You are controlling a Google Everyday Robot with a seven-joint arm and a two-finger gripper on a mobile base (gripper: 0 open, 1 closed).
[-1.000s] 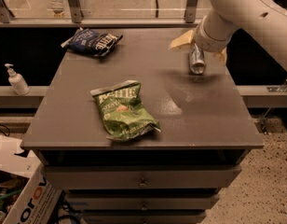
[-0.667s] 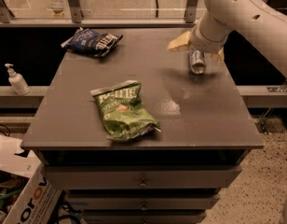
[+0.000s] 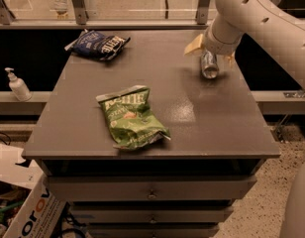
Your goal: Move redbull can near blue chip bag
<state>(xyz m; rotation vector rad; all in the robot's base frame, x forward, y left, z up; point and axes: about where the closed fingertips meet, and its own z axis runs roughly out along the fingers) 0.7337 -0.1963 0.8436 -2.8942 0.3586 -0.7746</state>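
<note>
The redbull can [image 3: 210, 65] is a slim silver can at the back right of the dark table [image 3: 212, 128], tilted with one round end toward the camera. My gripper [image 3: 210, 53] is right over the can, on the end of the white arm [image 3: 251, 14] that reaches in from the upper right. The blue chip bag [image 3: 97, 44] lies flat at the back left corner of the table, far to the left of the can and the gripper.
A green chip bag [image 3: 130, 118] lies in the middle front of the table. A white pump bottle [image 3: 16, 85] stands on a ledge left of the table. Railing posts run behind the table. Drawers are below, and a cardboard box [image 3: 24, 207] is on the floor at lower left.
The arm has shifted slightly to the left above the can. The can and both bags stay where they were.
</note>
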